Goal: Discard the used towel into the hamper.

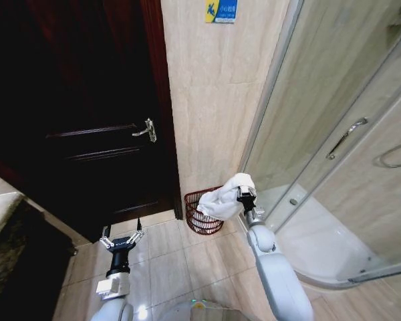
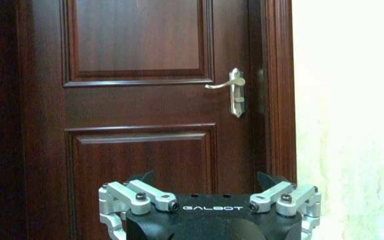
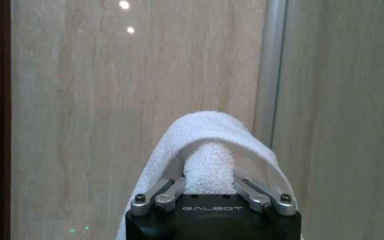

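right claw (image 1: 244, 195) clamped on towel (image 1: 224, 199) | hamper (image 1: 200, 215) just below-left | left claw (image 1: 122, 239) apart, idle

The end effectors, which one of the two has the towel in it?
The right end effector, raised above the hamper, is clamped on the white towel. The left end effector is open and holds nothing, facing the dark door.

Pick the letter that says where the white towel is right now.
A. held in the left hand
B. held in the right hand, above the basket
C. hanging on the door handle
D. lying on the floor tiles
B: the right hand is shut on the white towel, which hangs over the reddish basket by the wall.
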